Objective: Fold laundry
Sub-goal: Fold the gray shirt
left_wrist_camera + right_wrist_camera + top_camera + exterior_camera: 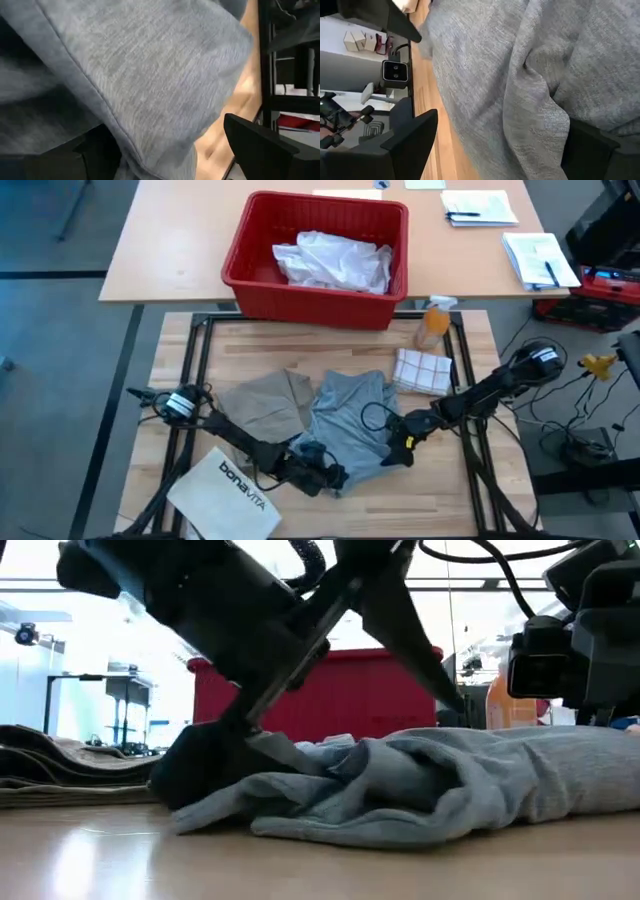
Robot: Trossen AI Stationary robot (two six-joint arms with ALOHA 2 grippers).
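High view, and from where I stand the grey T-shirt (348,420) lies rumpled at the centre of the wooden table (470,480), with the khaki-tan piece (265,408) touching it at nine o'clock. The white shirt (335,260) sits bunched in the red basket (250,265) at twelve o'clock on the far table, well apart from both arms.

The left gripper (322,472) is down at the T-shirt's six o'clock edge; the left wrist view shows a hemmed fold of grey cloth lying between its spread fingers (260,145), so I read its jaws as open around the fabric, not yet pinching. The right gripper (402,438) is at the shirt's four o'clock side, its jaws also wide with grey knit bunched between the fingers (410,135).

I judge the T-shirt light, limp and stretchy: it will sag and drag rather than hold shape, so a hem or seam, where the cloth is doubled, looks the surest hold. It is not slippery, nor fragile.

Its long axis runs roughly from twelve to six o'clock. Which end is the collar I cannot tell, crumpled as it is. In the low view it heaps in thick soft ridges across the tabletop.
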